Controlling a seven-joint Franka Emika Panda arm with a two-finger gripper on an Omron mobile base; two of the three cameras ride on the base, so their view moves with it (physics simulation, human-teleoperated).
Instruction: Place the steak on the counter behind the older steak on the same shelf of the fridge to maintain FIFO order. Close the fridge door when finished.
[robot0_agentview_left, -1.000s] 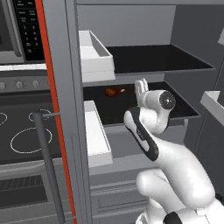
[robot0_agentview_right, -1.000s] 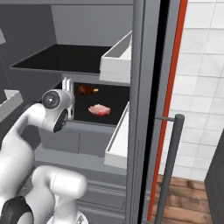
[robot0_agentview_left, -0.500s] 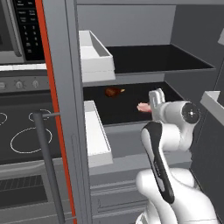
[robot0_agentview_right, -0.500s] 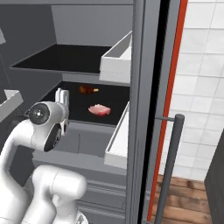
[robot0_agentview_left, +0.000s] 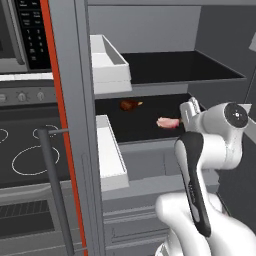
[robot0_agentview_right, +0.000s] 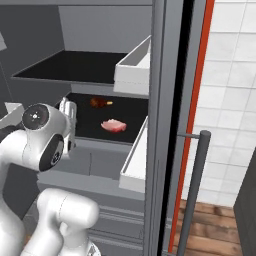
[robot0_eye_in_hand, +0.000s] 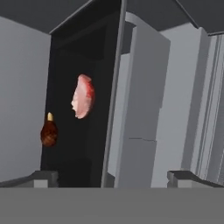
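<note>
arm: white with dark joints, rising from the base, forearm upright, elbow bent forward toward the fridge (robot0_agentview_left: 150, 30)
wrist: round white joint at the top, level with the fridge's lower shelf (robot0_agentview_left: 145, 127)
tool (robot0_agentview_left: 190, 111): at the front edge of that shelf, rolled sideways
fingers (robot0_eye_in_hand: 41, 177): spread wide apart, nothing between them
grip: empty

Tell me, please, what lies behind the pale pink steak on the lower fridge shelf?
Behind the pale pink steak, deeper on the same black shelf, lies a small dark brown steak. The two pieces are apart. The robot arm hides the shelf's right end in the left base view.
</note>
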